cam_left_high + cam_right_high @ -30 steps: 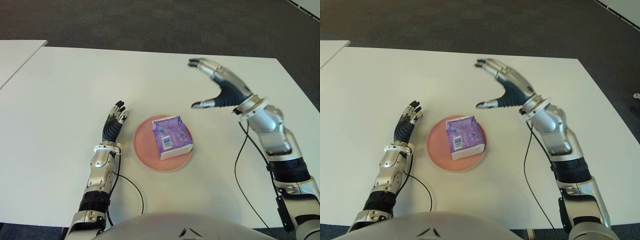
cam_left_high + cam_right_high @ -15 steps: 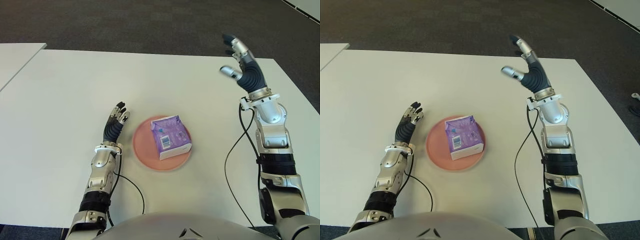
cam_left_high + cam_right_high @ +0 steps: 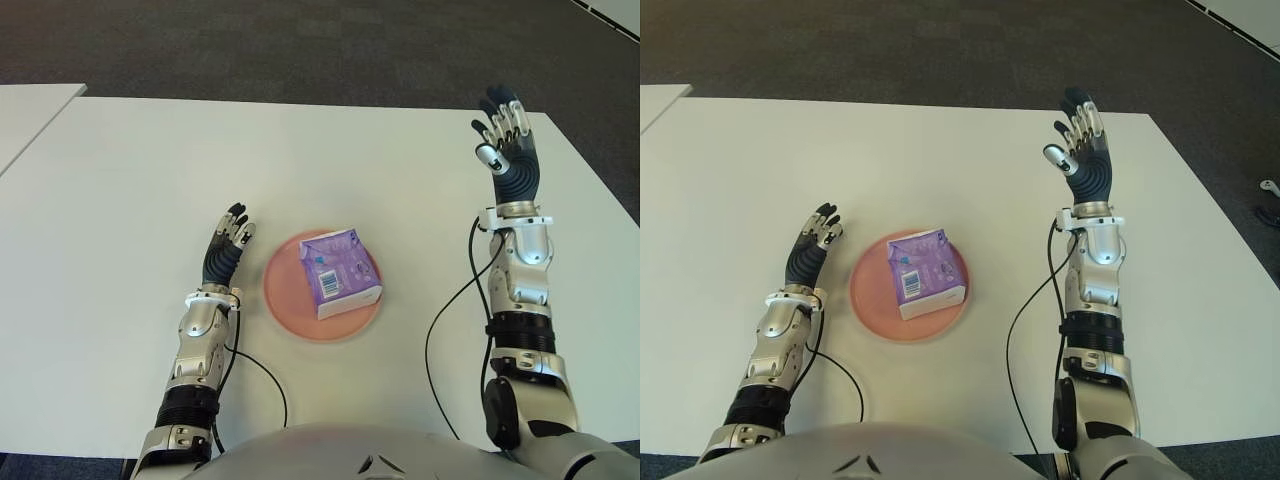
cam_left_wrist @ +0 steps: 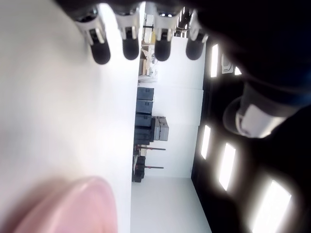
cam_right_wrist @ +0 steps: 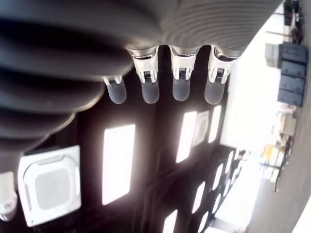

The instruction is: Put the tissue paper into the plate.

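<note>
A: Entry, position of the tissue pack (image 3: pixel 340 283)?

B: Purple packet with a white label and barcode on the upper face. It lies inside the pink plate (image 3: pixel 283 296), toward the plate's right half, one corner reaching the right rim. The plate sits on the white table (image 3: pixel 120 180), near the front centre.

A: Right hand (image 3: pixel 507 160)?

B: Raised well to the right of the plate and farther back, near the table's far right corner. Palm faces the camera, forearm roughly upright. Fingers extended and slightly fanned, thumb out to the side. It holds nothing and touches nothing. The right wrist view agrees: four straight fingertips (image 5: pixel 181 89) in a row, with the ceiling lights and the room behind them.

A: Left hand (image 3: pixel 226 250)?

B: Just to the left of the plate, fingers pointing away from the robot's body. Fingers straight and close together, empty. The left wrist view shows four fingertips (image 4: pixel 131 48) stretched out against the white tabletop and the room. Hand and plate stand apart; contact with the table cannot be confirmed.

A: Cables?

B: A black cable (image 3: pixel 265 385) loops on the table by the left forearm; another (image 3: pixel 440 330) runs down from the right wrist.
</note>
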`<state>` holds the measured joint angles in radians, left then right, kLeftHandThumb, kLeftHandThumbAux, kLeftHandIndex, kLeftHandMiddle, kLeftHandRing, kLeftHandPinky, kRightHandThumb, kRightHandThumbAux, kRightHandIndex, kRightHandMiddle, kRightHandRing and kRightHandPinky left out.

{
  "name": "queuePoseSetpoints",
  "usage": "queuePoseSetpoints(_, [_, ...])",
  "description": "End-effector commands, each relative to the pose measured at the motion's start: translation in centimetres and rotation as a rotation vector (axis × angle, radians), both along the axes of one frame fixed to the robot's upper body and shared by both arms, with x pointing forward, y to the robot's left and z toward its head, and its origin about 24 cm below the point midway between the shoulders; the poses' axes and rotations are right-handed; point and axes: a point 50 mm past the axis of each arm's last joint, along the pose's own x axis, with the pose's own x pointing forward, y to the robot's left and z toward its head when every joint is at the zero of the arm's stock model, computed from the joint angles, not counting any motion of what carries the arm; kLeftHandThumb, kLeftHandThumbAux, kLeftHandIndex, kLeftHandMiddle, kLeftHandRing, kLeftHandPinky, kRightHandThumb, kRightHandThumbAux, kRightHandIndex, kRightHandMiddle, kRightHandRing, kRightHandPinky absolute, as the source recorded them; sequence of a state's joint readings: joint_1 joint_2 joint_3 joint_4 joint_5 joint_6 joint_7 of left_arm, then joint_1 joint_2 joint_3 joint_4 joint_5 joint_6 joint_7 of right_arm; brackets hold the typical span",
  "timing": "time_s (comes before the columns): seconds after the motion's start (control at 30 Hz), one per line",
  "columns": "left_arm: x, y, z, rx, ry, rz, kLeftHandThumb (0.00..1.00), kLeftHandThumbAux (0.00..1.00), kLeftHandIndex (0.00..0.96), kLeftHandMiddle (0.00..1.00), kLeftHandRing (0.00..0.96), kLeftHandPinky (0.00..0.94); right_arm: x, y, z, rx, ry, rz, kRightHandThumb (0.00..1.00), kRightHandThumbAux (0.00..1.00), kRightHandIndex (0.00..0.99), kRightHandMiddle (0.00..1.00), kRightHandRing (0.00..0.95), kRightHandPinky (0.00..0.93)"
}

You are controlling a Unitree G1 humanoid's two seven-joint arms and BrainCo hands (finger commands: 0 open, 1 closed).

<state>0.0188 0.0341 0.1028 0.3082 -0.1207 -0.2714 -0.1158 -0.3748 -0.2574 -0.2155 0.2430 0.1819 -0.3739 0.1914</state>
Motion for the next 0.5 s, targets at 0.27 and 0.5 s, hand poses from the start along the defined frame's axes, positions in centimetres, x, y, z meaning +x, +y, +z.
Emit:
queuePoseSetpoints(0.27, [-1.2,0.4,-1.2,-0.014,0.074,-0.001,0.000,0.512,0.000,0.000,0.000,0.000,-2.0,2.6,-6.2,0.131,0.190,-0.038,0.000,0.540,0.000,0.000,0.000,0.000])
queuePoseSetpoints(0.5, [-1.4,0.5,-1.2,-0.016,0.078,-0.003,0.000,0.518,0.000,0.000,0.000,0.000,-2.5,2.8,-6.5,0.140,0.202,-0.043,0.000,0.542,0.000,0.000,0.000,0.000])
